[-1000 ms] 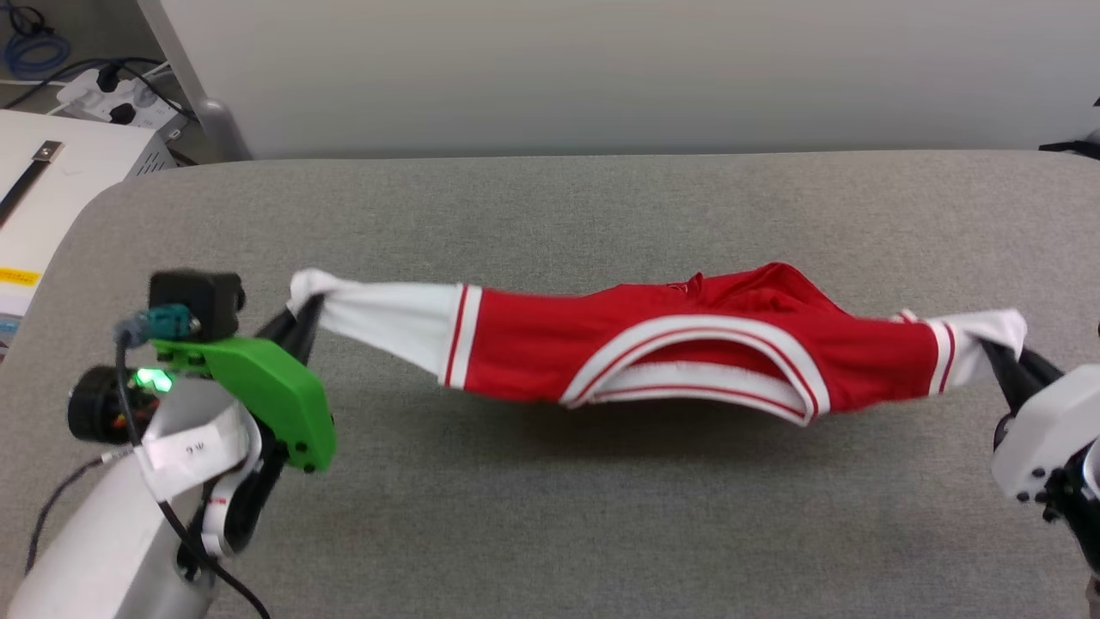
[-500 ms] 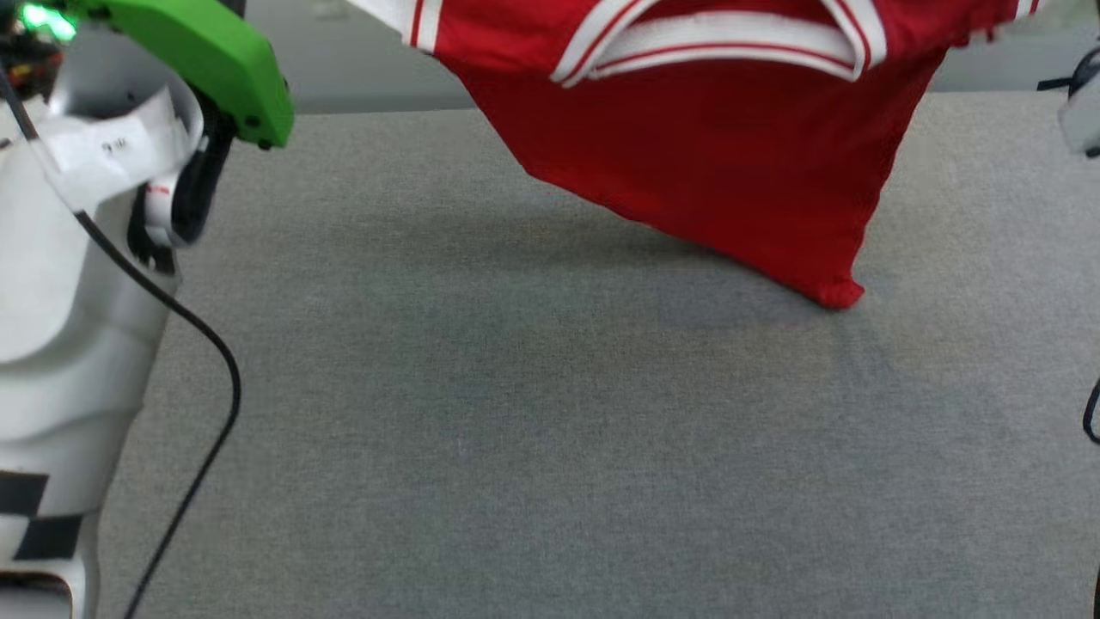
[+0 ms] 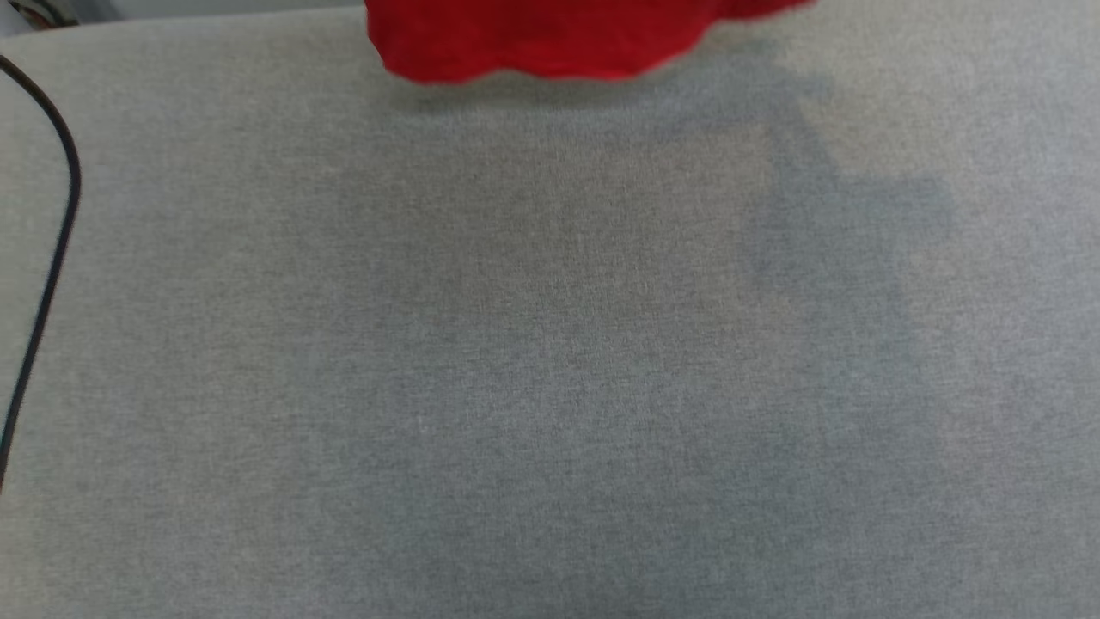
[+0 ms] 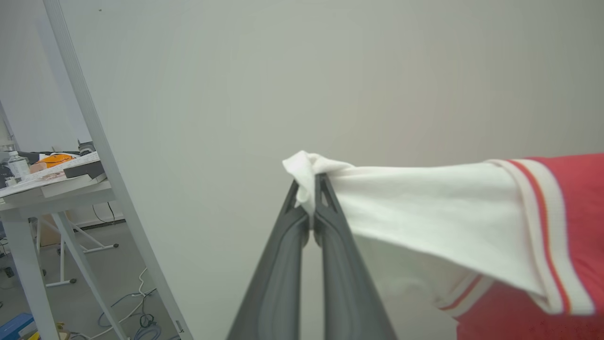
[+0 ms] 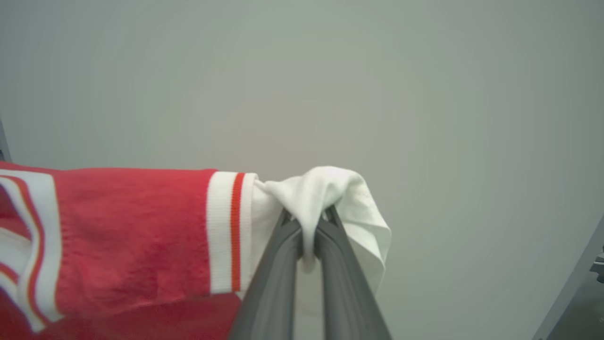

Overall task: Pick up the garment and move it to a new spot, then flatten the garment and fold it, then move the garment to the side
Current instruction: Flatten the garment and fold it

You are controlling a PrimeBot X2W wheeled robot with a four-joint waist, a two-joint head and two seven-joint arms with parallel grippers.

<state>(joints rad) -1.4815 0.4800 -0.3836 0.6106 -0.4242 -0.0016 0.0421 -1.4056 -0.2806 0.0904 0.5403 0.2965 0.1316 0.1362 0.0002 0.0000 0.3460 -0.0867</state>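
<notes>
The garment (image 4: 424,212) hangs stretched between the 2 tools, its long axis running sleeve to sleeve. The left tool (image 4: 312,186) is clamped on 1 white sleeve tip, the right tool (image 5: 307,219) on the other. The red hem points down toward the grey bench (image 3: 550,344).
</notes>
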